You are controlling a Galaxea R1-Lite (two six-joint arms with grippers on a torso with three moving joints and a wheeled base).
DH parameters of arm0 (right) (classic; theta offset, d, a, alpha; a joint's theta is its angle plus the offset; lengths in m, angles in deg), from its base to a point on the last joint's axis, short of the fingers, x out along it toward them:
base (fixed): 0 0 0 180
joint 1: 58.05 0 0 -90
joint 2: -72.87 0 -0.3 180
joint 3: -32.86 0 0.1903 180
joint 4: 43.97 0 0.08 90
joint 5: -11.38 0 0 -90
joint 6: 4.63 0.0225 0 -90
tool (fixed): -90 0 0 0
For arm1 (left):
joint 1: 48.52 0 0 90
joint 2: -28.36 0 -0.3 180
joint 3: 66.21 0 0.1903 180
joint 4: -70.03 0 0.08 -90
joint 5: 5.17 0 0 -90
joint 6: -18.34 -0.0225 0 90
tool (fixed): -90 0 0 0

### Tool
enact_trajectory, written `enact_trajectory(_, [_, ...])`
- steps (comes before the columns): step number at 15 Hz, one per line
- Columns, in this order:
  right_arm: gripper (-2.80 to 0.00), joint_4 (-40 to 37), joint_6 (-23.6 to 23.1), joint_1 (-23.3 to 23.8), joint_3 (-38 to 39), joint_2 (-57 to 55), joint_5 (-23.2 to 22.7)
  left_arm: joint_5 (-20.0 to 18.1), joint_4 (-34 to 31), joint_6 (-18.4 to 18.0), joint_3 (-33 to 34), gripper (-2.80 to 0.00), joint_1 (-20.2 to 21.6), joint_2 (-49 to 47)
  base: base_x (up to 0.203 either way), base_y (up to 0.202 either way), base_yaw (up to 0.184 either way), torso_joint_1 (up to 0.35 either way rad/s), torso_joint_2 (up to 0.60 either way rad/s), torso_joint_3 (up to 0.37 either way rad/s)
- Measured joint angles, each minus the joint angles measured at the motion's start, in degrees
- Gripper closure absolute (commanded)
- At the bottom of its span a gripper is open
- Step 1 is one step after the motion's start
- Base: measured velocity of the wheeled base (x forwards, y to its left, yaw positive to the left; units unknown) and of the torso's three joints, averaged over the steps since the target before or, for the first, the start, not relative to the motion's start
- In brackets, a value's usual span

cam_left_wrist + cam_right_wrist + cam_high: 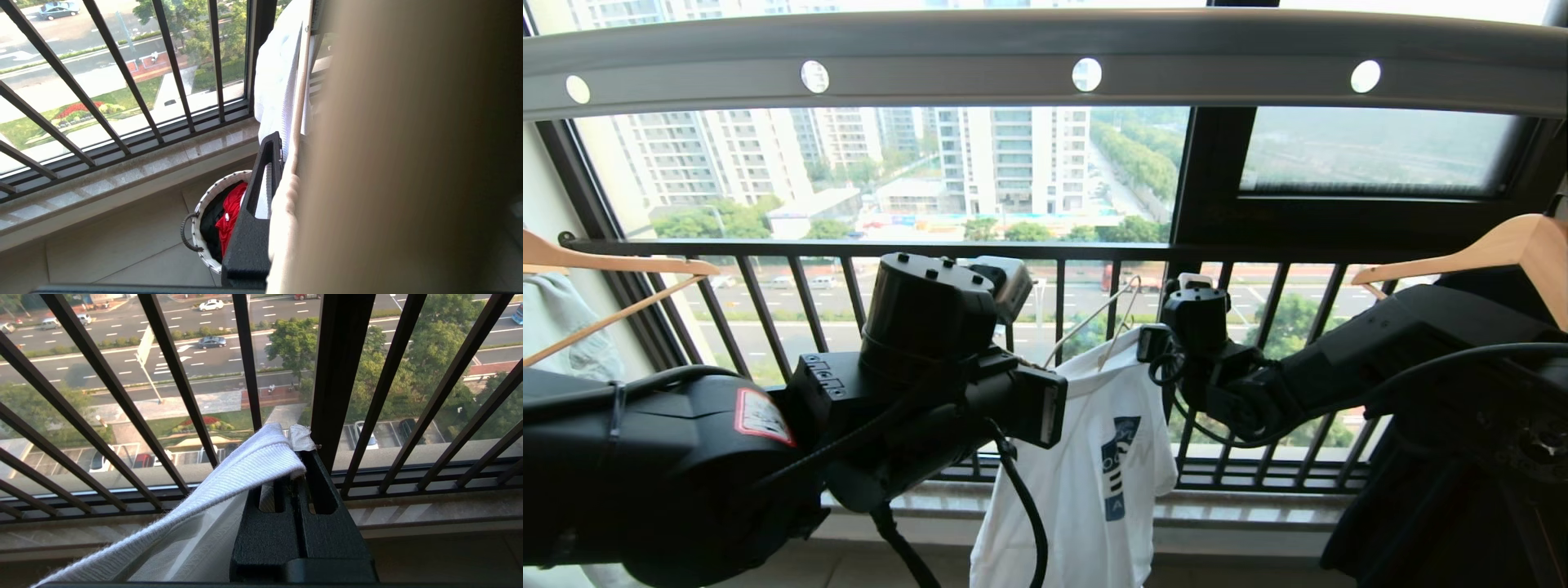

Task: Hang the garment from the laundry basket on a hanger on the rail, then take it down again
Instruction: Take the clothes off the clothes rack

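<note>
Below the rail (1013, 61), between the two arms, the T-shirt (1094, 482) is held up with the hanger (1107, 314) partly threaded at its collar. The right gripper (304, 457) is clamped on the ribbed collar, its jaws closed with the white band pinched between them. The left gripper (276, 163) is closed too, and the hanger's thin wire and a fold of shirt are pressed against its one visible finger; its other finger is hidden by a blurred surface filling that side of the wrist view. The basket (204, 204) is seen on the floor by the sill, with red and black cloth inside, well below the shirt.

The step in hand is judged to be seating the shirt on the hanger before any lift to the rail. It is done well if the collar is kept taut between the two grips, so that the wire arm can be slid under the shoulder seam rather than bunched into the neck. The hook should be kept upright and free of cloth. Neither grip should be loosened until both shoulders are seen resting on the wire. The window railing (792, 302) and the wooden hangers (1478, 253) at either side should be cleared during the lift.
</note>
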Motion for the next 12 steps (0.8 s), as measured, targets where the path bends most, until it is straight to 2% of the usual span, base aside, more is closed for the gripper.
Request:
enact_trajectory(3, [0.0, 0.1, 0.0, -0.2, 0.4, -0.4, 0.0, 0.4, 0.1, 0.0, -0.1, 0.0, 0.2, 0.2, 0.0, 0.0, 0.0, 0.0, 0.0, 0.0])
enact_trajectory(5, [0.0, 0.0, -0.1, -1.9, 1.8, -0.1, 0.1, 0.6, 0.7, 0.3, -0.5, 0.0, 0.4, -0.5, 0.0, 0.0, 0.0, 0.0, 0.0, 0.0])
enact_trajectory(7, [0.0, 0.0, -0.2, -3.8, 3.5, 0.6, 0.1, 0.8, 4.8, 0.6, -0.7, 0.0, 1.4, -1.8, 0.0, 0.0, 0.0, 0.0, 0.0, 0.0])
enact_trajectory(10, [0.0, 0.0, -0.1, -7.1, 5.9, 2.2, 0.1, 3.0, 12.6, 0.7, -0.5, 0.0, 2.5, -4.5, 0.0, 0.0, 0.0, 0.0, 0.0, 0.0])
enact_trajectory(12, [0.0, -0.1, -0.1, -9.3, 7.6, 3.9, 0.1, 4.3, 15.1, 0.7, -0.5, 0.0, 2.6, -6.6, 0.0, 0.0, 0.0, 0.0, 0.0, 0.0])
